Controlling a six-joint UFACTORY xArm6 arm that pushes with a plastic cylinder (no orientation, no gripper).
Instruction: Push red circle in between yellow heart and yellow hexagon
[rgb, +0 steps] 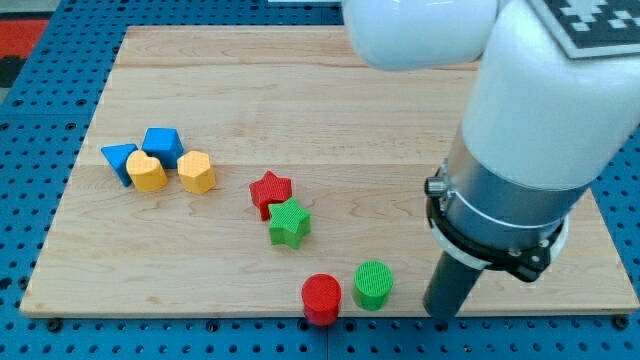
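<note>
Red circle (321, 298) sits at the board's (400, 110) bottom edge, green circle (373, 284) just beside; yellow heart (147, 172) and yellow hexagon (197, 172) lie near the left edge. My tip (440, 316), jawless, stands right of the green circle

My tip (441, 316) is sitting near the desk's (400, 120) bottom edge, just right of the green circle (373, 284), which is blocking the way to the red circle (321, 298) beside it. Up-left, the red star (270, 190) and green star (289, 222) are touching, standing across the diagonal lane. The yellow heart (147, 171) and yellow hexagon (196, 171) are leaving only a narrow gap, with the blue blocks (162, 145) closing it behind.
</note>
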